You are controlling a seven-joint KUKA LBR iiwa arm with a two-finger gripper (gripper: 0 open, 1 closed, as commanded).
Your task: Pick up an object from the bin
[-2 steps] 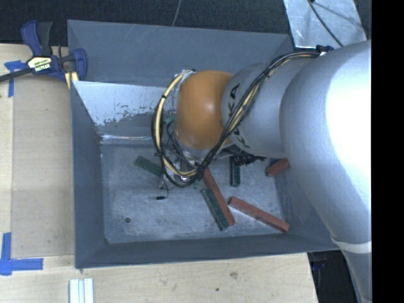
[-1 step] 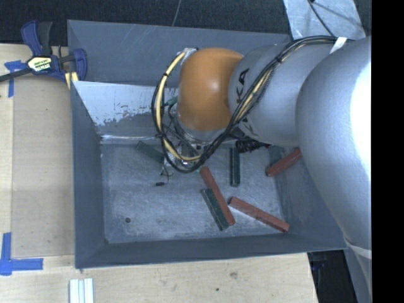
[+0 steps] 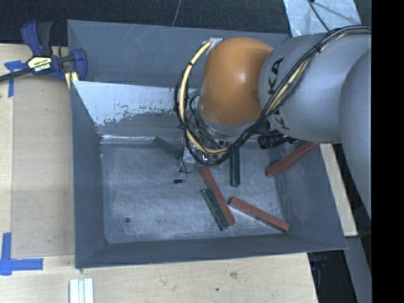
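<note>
- Camera view: the grey metal bin [image 3: 85, 188] holds a handful of slim bars, mostly scattered over the right half of its floor.
- The arm [image 3: 328, 87] comes in from the right. Its orange cover [image 3: 230, 81] and a loop of cables [image 3: 189, 100] hang over the back middle of the bin.
- The gripper [image 3: 185, 166] shows as a thin dark piece below the cover, low over the floor near the back wall. I cannot tell whether it is spread or closed (cover and cables hide most of it).
- The slanting red-brown bar [image 3: 214, 189] is nearest: its upper end lies just beside the gripper, and it runs down toward the front right.
- The back green bar [image 3: 168, 148] lies just left of the gripper at the foot of the back wall, one end under the cables.
- Which of these two the gripper is on cannot be told.
- A small dark scrap [image 3: 178, 180] sits on the floor just in front of the gripper.
- The lower green bar [image 3: 216, 210] lies alongside the slanting bar's lower part, touching it.
- The short green bar [image 3: 235, 169] points front to back, its far end under the arm.
- The flat red-brown bar [image 3: 259, 214] lies at the front right of the floor.
- The leaning red-brown bar [image 3: 290, 158] rests against the right wall.
</note>
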